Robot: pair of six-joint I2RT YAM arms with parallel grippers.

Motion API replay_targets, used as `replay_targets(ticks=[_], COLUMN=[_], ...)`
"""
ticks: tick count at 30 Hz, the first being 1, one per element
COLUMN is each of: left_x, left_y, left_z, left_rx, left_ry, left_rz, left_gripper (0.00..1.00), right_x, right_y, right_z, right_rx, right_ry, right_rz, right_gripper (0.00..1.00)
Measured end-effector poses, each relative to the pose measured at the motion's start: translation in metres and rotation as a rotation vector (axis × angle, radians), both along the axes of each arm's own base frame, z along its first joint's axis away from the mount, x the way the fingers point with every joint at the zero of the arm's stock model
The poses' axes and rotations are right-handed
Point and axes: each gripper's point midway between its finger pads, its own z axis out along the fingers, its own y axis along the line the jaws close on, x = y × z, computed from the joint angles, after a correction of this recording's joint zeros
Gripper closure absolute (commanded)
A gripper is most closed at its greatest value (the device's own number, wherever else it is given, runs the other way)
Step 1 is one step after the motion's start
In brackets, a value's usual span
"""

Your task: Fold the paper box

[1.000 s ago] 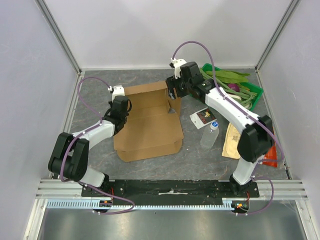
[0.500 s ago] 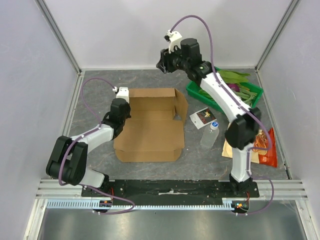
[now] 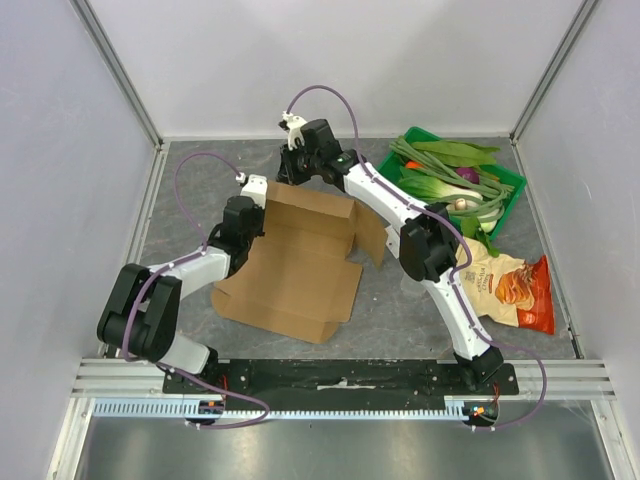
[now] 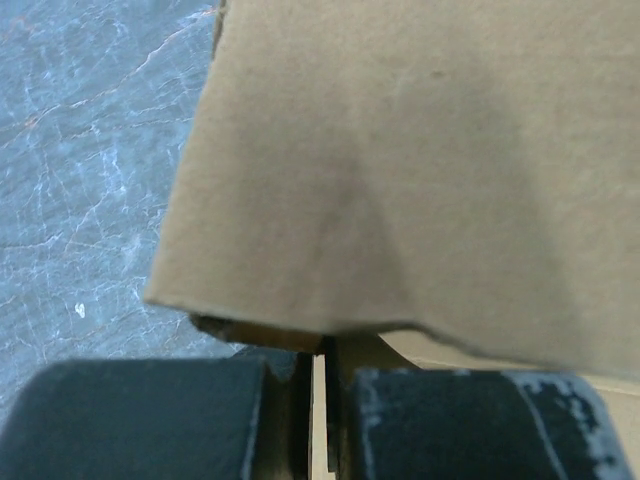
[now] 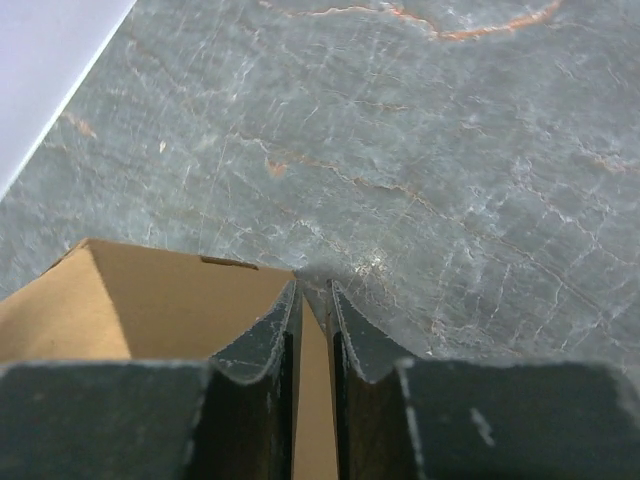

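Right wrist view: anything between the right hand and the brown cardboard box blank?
Nothing visible. The right hand has a panel edge of the plain brown corrugated cardboard box blank directly between its fingers, at the box's far side. The left hand pinches the box's left edge, also with nothing in between.

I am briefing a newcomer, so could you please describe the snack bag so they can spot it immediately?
Start at the green tray of vegetables in the far right corner of the table. Just nearer than it, on the grey surface, lies the snack bag. It is crinkly, tan with an orange end and printed, unlike the plain brown paper box to its left.
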Motion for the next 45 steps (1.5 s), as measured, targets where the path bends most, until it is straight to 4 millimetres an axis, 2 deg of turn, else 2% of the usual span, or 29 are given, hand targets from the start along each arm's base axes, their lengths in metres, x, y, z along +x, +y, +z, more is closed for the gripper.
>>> replay_targets(ticks=[3,9,13,19,25,36,39,42,43,45], left_x=[0.001,0.004,0.004,0.007,0.009,0.011,0.010,0.010,0.009,0.007], left_y=[-0.005,-0.009,-0.008,-0.007,-0.005,-0.004,-0.005,-0.006,-0.006,-0.005], left_z=[-0.002,-0.003,-0.003,-0.003,-0.003,-0.002,-0.001,-0.001,0.000,0.001], left_rx=[0.010,0.020,0.025,0.029,0.023,-0.016,-0.020,-0.023,-0.024,-0.027], left_ry=[0.008,0.014,0.014,0.014,0.018,0.037,0.037,0.037,0.034,0.029], left_rz=[-0.040,-0.070,-0.075,-0.070,-0.055,0.007,0.006,0.002,0.004,0.006], left_gripper=[0.98,0.98,0.98,0.98,0.98,0.97,0.89,0.71,0.63,0.57], right_x=[-0.007,-0.005,-0.007,-0.010,-0.013,-0.016,-0.016,-0.015,-0.015,-0.017], right_y=[0.007,0.009,0.012,0.016,0.024,0.027,0.025,0.022,0.020,0.018], right_z=[-0.002,0.001,0.004,0.003,0.002,0.002,0.001,-0.001,-0.002,-0.003], right_rx=[-0.037,-0.077,-0.063,-0.010,0.067,0.331,0.352,0.351,0.345,0.326], right_ry=[-0.061,-0.183,-0.201,-0.182,-0.156,0.056,0.102,0.118,0.119,0.119], right_rz=[0.076,0.174,0.217,0.240,0.247,0.092,0.071,0.067,0.067,0.071], right_gripper=[0.83,0.86,0.93,1.00,1.00,0.99,0.97,0.95,0.94,0.93])
